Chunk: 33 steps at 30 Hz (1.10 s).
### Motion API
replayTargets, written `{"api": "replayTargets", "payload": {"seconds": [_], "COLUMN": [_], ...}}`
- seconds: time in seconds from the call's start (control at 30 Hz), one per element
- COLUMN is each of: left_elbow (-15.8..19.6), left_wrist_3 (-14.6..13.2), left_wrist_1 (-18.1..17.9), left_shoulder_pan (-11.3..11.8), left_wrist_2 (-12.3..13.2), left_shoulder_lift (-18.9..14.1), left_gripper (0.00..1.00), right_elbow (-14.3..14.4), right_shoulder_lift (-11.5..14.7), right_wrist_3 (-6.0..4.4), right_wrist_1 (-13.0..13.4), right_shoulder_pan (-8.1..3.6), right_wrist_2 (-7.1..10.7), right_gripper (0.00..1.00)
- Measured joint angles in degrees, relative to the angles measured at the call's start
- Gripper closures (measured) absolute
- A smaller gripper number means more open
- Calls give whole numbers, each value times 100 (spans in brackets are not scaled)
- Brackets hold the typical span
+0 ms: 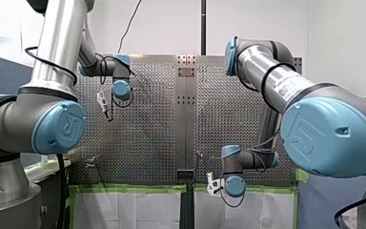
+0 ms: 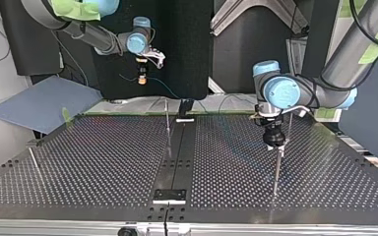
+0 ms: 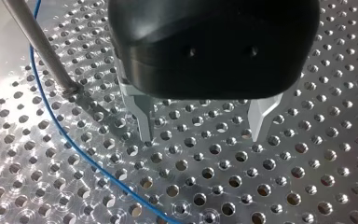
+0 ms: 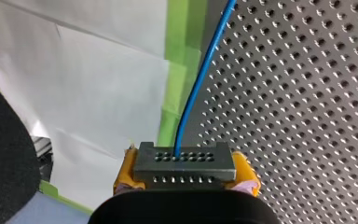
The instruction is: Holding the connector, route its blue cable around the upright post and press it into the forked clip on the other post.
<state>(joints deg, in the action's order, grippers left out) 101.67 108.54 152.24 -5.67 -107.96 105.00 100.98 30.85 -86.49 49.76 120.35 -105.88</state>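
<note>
Nearest the robot's base, the right gripper [image 4: 185, 179] hangs at the near edge of the table [image 4: 307, 93], above the green tape [image 4: 182, 46], just right of the centre seam in the front view. Its yellow pads [image 4: 123, 175] are clenched on the two ends of the dark connector [image 4: 185, 161], pin face outward, and the grip looks square. The blue cable [image 4: 200, 79] leaves that face and runs off over the perforated plate toward the far side. Judgement: the connector is carried clear of the plate so the cable has free length to swing about a post. Mid-table, the top view shows a thin second post [image 2: 167, 125] by the seam; I cannot tell whether it carries the fork. Farther off, on the left half in the front view, the left gripper [image 3: 200, 126] points down well above the plate. Its metal fingers [image 3: 141, 114] are spread wide with nothing between them. Just beside it stands the post [image 3: 39, 49]. The cable curves past its foot on the side away from the fingers; touching or not, I cannot tell. Judgement: the empty claw waits there to steady or nudge the cable. The forked clip cannot be made out, and pressing-in looks not yet done.
</note>
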Motion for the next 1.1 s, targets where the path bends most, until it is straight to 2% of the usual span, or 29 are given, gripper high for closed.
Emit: {"api": "replayTargets", "payload": {"seconds": [0.33, 0.73, 1.1], "left_elbow": [0, 0, -1], "left_wrist_3": [-8, -70, -88], "left_wrist_1": [105, 254, 350], "left_shoulder_pan": [-5, -29, -94], "left_wrist_2": [-133, -402, -520], "left_shoulder_lift": [-2, -2, -2], "left_gripper": [0, 0, 0], "right_elbow": [391, 652, 733], "right_shoulder_lift": [502, 1097, 1152], "right_wrist_3": [8, 43, 44], "right_wrist_1": [174, 182, 235], "right_shoulder_pan": [-36, -68, -153], "right_wrist_2": [-8, 17, 101], "right_gripper": [100, 100, 100]}}
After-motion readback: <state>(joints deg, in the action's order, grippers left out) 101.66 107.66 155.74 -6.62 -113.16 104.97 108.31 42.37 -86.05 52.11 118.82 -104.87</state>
